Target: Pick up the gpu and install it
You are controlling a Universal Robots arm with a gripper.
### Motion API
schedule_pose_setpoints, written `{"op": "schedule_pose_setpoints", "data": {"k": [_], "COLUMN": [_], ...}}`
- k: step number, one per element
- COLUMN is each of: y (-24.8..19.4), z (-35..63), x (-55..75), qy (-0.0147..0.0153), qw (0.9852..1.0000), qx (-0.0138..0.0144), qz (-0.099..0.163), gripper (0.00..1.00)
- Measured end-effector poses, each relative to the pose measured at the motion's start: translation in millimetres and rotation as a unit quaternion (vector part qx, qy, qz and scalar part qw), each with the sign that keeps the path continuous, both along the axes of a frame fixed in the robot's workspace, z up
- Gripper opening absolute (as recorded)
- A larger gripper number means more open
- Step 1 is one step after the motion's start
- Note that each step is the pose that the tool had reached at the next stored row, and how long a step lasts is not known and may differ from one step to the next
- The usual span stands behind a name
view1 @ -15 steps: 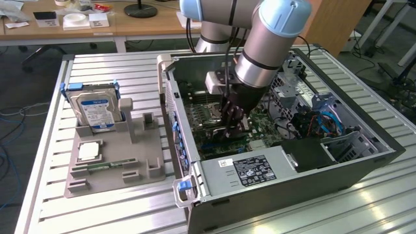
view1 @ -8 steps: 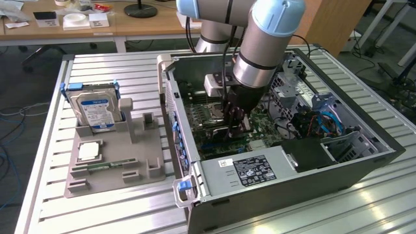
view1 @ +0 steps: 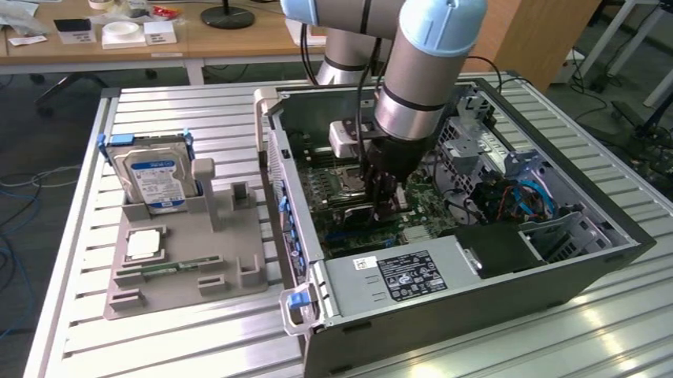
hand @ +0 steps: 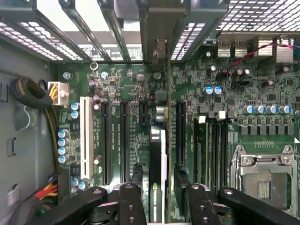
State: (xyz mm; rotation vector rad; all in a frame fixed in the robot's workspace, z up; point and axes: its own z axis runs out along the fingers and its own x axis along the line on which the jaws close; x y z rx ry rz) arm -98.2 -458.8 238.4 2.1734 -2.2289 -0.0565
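Observation:
The gpu (hand: pixel 158 154) stands on edge on the green motherboard (hand: pixel 122 84), in line with a long black expansion slot. Its silver end bracket (hand: pixel 160 49) sits against the case's rear slot openings. My gripper (hand: pixel 159 174) straddles the card's upper edge with one black finger (hand: pixel 137 174) on each side. A narrow gap shows between each finger and the card, so the jaws stand open around it. In the exterior view the gripper (view1: pixel 384 206) reaches down inside the open computer case (view1: pixel 589 272) over the motherboard.
A grey parts holder (view1: pixel 226 276) lies at the exterior view's left with a silver hard drive (view1: pixel 158 177), a processor (view1: pixel 144 244) and a memory stick (view1: pixel 169 268). Memory slots (hand: pixel 213 150) and the processor socket (hand: pixel 265 183) lie beside the card. Cable bundles (hand: pixel 33 93) hang near the case wall.

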Motion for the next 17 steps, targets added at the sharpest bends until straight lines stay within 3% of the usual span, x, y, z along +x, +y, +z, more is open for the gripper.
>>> {"op": "schedule_pose_setpoints", "data": {"k": [7, 11, 17], "y": [-0.2, -0.2, -0.3], "z": [9.9, 10.5, 12.8], "x": [-1.2, -3.3, -3.5], "qy": [-0.0134, -0.0216, -0.0228], "qw": [0.9999, 0.9997, 0.9996], "qx": [0.0001, 0.0001, -0.0001], "qz": [0.011, 0.014, 0.014], "gripper": [0.4, 0.4, 0.4]}}
